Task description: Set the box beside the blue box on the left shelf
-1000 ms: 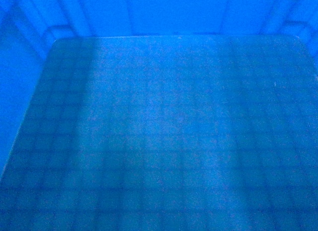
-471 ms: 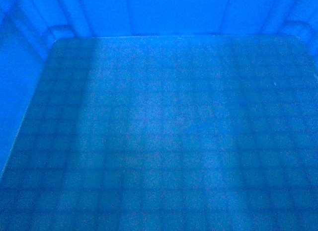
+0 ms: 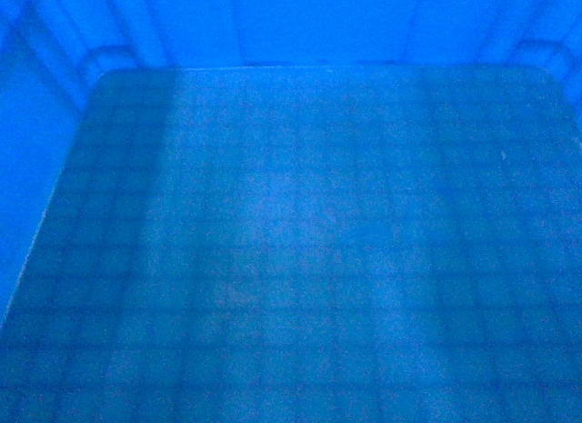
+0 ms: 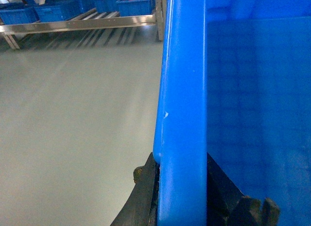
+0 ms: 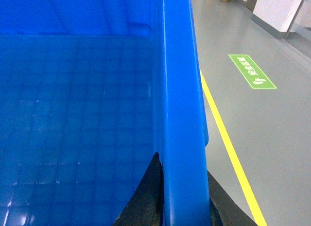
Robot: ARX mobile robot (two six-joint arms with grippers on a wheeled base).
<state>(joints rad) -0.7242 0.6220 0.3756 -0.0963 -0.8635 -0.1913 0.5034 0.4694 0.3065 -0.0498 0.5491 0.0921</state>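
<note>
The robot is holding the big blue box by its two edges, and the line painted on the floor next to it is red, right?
Not quite. The line on the floor is yellow, as the right wrist view shows. Both grippers, left gripper and right gripper, do clamp the box by its rims.

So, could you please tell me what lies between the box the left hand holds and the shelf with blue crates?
In the left wrist view, only bare grey floor separates the box from the shelf.
</note>
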